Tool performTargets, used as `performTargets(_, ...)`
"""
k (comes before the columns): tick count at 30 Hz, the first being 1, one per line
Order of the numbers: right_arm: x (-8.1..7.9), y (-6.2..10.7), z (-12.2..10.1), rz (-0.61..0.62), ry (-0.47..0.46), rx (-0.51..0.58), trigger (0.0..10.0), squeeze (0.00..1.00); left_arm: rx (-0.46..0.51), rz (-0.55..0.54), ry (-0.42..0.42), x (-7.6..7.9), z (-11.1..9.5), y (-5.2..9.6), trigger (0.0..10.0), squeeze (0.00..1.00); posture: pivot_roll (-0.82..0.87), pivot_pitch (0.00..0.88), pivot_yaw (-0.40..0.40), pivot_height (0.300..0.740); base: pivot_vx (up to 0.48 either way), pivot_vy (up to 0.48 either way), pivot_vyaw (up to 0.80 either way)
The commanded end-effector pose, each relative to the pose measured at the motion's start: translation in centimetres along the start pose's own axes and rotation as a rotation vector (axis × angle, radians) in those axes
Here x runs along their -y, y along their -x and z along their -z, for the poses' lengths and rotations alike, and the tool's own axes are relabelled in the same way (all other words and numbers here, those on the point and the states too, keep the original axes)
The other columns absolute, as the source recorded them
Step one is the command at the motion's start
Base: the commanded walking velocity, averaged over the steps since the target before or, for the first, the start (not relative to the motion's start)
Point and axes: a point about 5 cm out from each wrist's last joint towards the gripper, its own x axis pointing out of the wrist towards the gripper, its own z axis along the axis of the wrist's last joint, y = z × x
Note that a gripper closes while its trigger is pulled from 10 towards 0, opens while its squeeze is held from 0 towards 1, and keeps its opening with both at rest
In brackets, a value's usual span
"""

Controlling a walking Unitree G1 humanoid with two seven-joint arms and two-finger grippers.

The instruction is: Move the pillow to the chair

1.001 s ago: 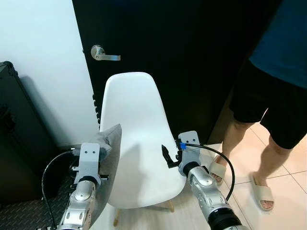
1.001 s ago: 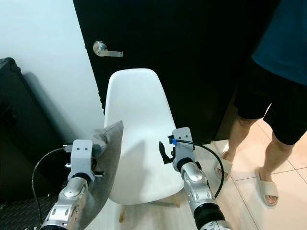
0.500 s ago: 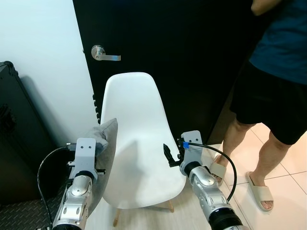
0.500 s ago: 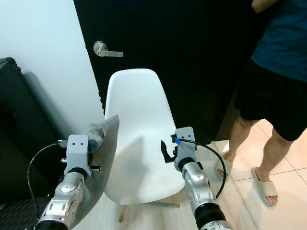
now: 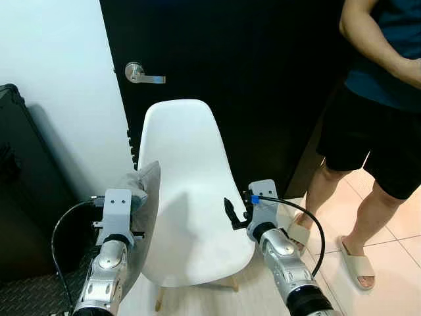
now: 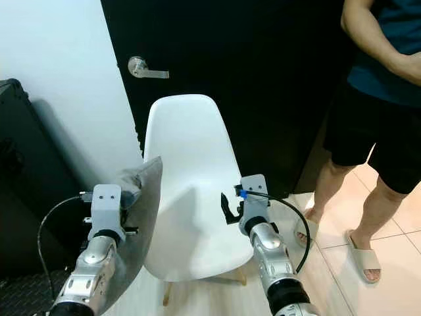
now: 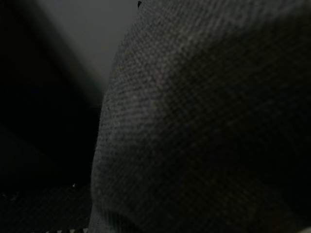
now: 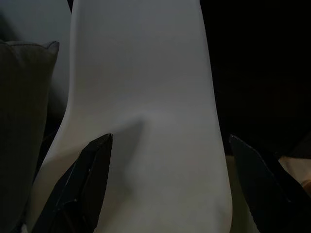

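Observation:
A white moulded chair (image 5: pixel 191 164) stands before a black door. The grey pillow (image 5: pixel 148 197) hangs upright against the seat's left edge, bunched at its top corner where my left gripper (image 5: pixel 133 189) is shut on it; the fabric hides the fingers. Grey weave (image 7: pixel 204 126) fills the left wrist view. My right gripper (image 5: pixel 230 212) hovers open over the right side of the seat, its two black fingers (image 8: pixel 92 179) spread wide above the white shell (image 8: pixel 146 97). The pillow's corner (image 8: pixel 24 97) sits beside the chair's edge.
A person (image 5: pixel 378 105) in dark shorts and sandals stands close at the right on the tiled floor. A black case (image 5: pixel 20 191) fills the left, against the white wall. The door handle (image 5: pixel 135 71) sits above the chair back.
My left arm has drawn the pillow slightly left and up along the seat's edge. The person's arm has come into view at the top right. The right gripper has barely moved.

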Motion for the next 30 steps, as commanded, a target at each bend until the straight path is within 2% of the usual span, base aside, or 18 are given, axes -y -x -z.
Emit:
performTargets(1,-0.02,0.18,0.14,-0.005,0.012,0.000,10.0,0.00,0.069,-0.012,0.003,-0.05,-1.40,-0.05,10.0,0.00,0.07,0.021,-0.033,0.740,0.000,0.000,0.00)
performTargets(13,0.04,-0.22,-0.20,-0.003,0.014,0.002,10.0,0.00,0.082,-0.024,0.012,-0.20,-2.00,-0.38,10.0,0.00,0.07,0.024,-0.037,0.740,0.000,0.000,0.00)
performTargets(23,0.05,-0.17,-0.11,-0.005,0.019,-0.005,10.0,0.00,0.098,0.009,0.050,0.37,-1.98,0.23,10.0,0.00,0.07,0.036,-0.039,0.740,0.000,0.000,0.00)
performTargets(30,0.09,-0.13,-0.01,-0.005,0.020,-0.009,10.0,0.00,0.109,0.016,0.070,0.44,-2.22,0.24,10.0,0.00,0.07,0.033,-0.041,0.740,0.385,0.000,0.00)
